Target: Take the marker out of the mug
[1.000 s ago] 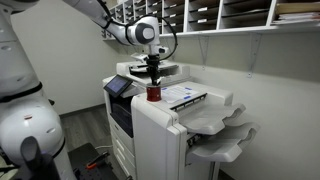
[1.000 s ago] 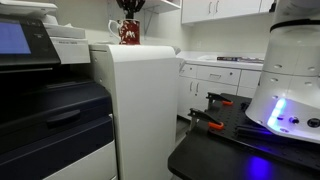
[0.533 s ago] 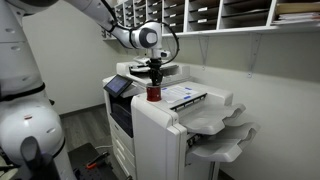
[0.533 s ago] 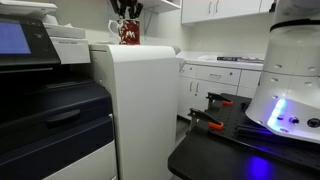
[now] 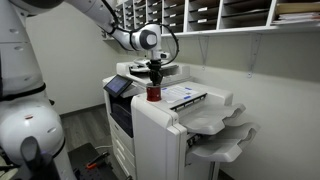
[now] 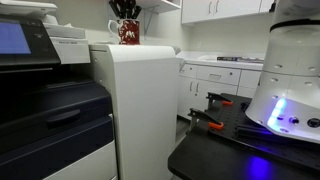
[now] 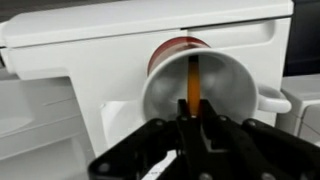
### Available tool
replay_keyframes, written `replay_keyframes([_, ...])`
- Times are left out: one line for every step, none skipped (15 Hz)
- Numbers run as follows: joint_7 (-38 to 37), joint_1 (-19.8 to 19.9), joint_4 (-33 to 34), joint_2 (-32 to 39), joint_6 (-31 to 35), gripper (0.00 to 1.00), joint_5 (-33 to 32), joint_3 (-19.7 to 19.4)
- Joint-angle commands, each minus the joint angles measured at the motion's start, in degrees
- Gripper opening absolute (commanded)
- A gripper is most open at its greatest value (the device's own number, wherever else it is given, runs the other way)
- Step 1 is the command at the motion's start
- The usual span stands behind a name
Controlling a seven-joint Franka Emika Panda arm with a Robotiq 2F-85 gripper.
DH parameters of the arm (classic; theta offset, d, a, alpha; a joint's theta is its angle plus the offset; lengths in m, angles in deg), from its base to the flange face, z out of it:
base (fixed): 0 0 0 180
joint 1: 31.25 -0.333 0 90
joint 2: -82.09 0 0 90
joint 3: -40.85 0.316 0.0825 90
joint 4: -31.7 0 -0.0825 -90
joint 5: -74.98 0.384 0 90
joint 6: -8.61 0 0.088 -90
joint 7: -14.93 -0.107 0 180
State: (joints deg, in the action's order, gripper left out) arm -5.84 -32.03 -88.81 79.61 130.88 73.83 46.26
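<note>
White arm [image 5: 97, 12], black claw [image 5: 154, 71]

No text, brand or number is legible. The small dark red cylindrical mug [image 6: 129, 33] bears a pale mark, and the large white printer's blue touch screen [image 6: 12, 38] glows, both too blurred to read.

Flat top of the white printer [image 5: 158, 130]; dark red mug [image 5: 153, 94] upright on it, pale rim upward

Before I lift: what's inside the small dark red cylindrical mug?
One thin orange marker stands in the white-lined mug, its top between the fingers of the gripper. The mug's floor shows around the marker.
</note>
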Motion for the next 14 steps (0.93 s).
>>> replay_keyframes([-3.4,-0.9,-1.6,-2.4,0.9,0.0,-5.1,-0.2])
replay_keyframes([-3.8,-1.0,-2.0,-3.4,0.7,0.04,-5.9,-0.2])
replay_keyframes([-4.0,-1.1,-2.1,-4.3,0.3,0.04,-6.1,-0.1])
replay_keyframes([-4.6,-1.1,-2.5,-5.6,0.4,0.04,-6.6,0.0])
replay_keyframes([-4.0,-1.2,-2.4,-6.8,-0.8,0.04,-5.5,0.0])
replay_keyframes([-4.6,-1.1,-2.4,-8.0,-1.0,0.04,-5.3,0.1])
replay_keyframes([-4.7,-0.9,-2.3,-9.1,-1.7,0.04,-4.7,0.1])
replay_keyframes([-4.6,-0.9,-2.0,-10.1,-2.8,0.04,-4.0,0.1])
replay_keyframes([-5.2,-0.7,-1.7,-11.2,-3.8,0.04,-3.3,0.0])
replay_keyframes([-5.3,-0.5,-1.3,-12.0,-5.0,0.04,-2.1,-0.2])
replay_keyframes([-6.8,-0.1,-0.9,-12.6,-5.1,0.04,-1.6,-0.2])
replay_keyframes([-8.3,0.4,-0.4,-12.9,-5.8,0.04,0.3,-0.5])
replay_keyframes([-10.7,1.2,0.0,-12.7,-4.7,0.04,1.0,-0.7])
replay_keyframes([-12.3,1.9,0.4,-12.3,-3.9,0.04,1.5,-1.0])
